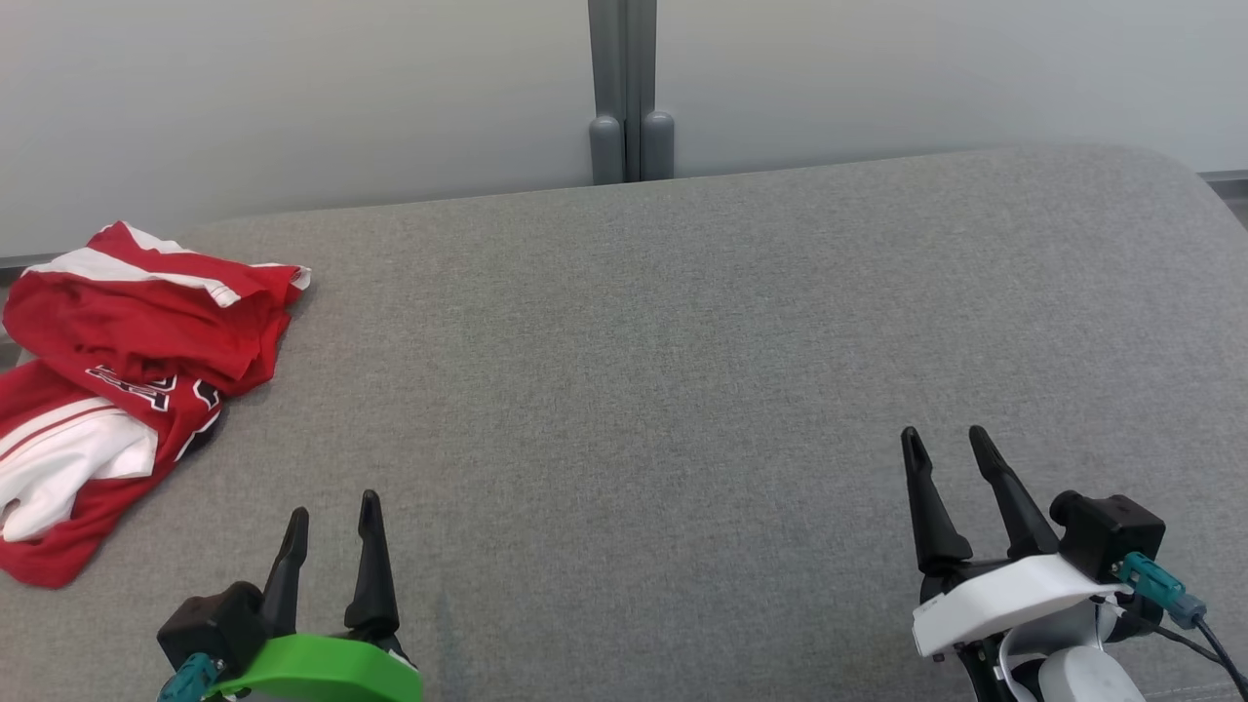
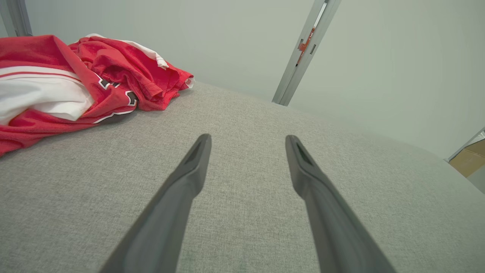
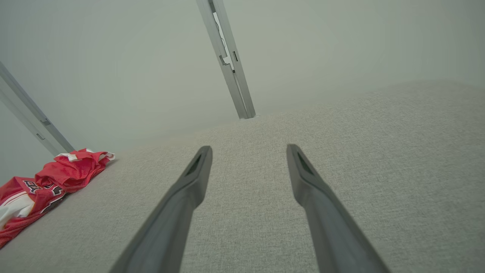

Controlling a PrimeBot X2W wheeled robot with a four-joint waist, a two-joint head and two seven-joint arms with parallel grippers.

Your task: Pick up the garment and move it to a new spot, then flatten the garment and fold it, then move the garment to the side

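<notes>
Both grippers sit closest, along the near edge of the head view. On a green wrist shell at the near left, the left gripper [image 1: 333, 507] points its 2 dark fingers toward the far side with a slight rightward lean. Its jaws stand wide apart with nothing between them. At the near right, on a white wrist shell, the right gripper [image 1: 944, 436] reaches a little farther forward. Its 2 fingers lean left and are likewise spread wide and empty. Neither one touches the grey cushion [image 1: 634, 390]. The garment [image 1: 136, 331], a red and white jersey, lies crumpled at the far left of the cushion and runs past the left border. It is apart from the left gripper and well apart from the right. A grey post [image 1: 629, 88] stands against the pale wall [image 1: 292, 97] behind.

From the left wrist, the left gripper [image 2: 248, 139] holds its fingers spread over bare cushion. The garment [image 2: 113, 76] is heaped ahead and to the left, not touching either finger. A cardboard box [image 2: 471, 159] shows at the right border.

From the right wrist, the right gripper [image 3: 248, 149] is also wide and empty over bare cushion. The garment [image 3: 49, 182] shows small at the left, well apart from it.
</notes>
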